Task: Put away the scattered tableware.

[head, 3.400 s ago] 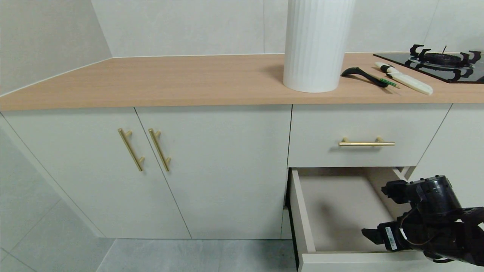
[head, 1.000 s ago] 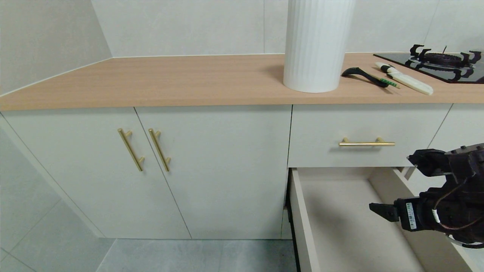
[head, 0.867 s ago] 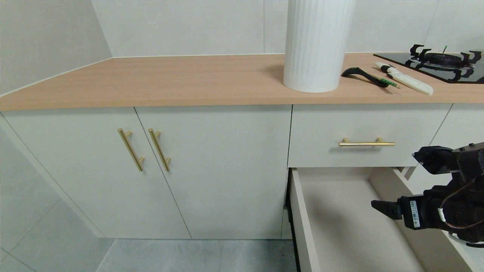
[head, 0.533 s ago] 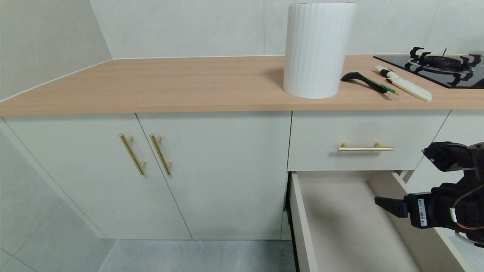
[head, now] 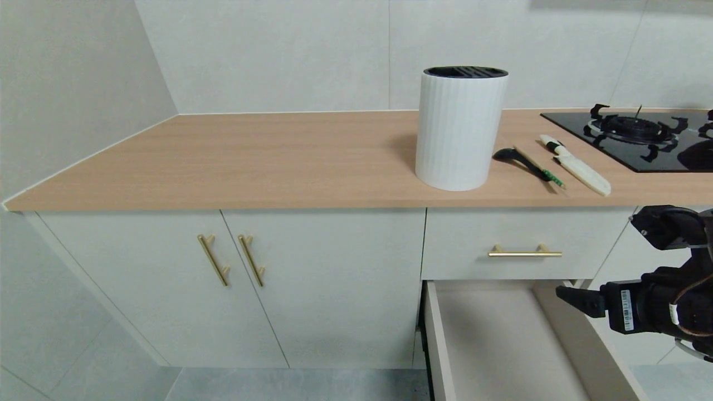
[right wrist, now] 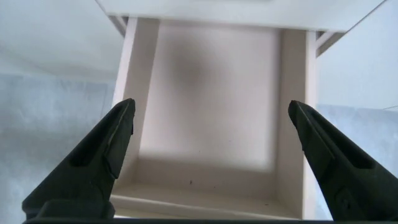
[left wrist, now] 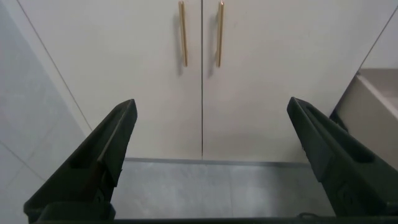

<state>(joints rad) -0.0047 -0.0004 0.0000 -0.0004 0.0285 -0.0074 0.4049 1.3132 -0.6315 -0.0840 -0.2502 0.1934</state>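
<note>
Okay, counting left to right: two cabinet doors (head: 150, 289) with two gold handles (head: 213, 260), and facing them the left gripper (left wrist: 211, 106), spread wide with nothing held. Up on the countertop (head: 278, 161), got one white ribbed holder (head: 459, 131), then just beside it one black ladle (head: 515, 159), one thin green-tipped stick (head: 543, 170), one white knife (head: 576, 172). Below, one shut drawer (head: 523, 245) and one open drawer (head: 437, 345). Over that, the right gripper (right wrist: 211, 104), also spread wide, touching nothing.
</note>
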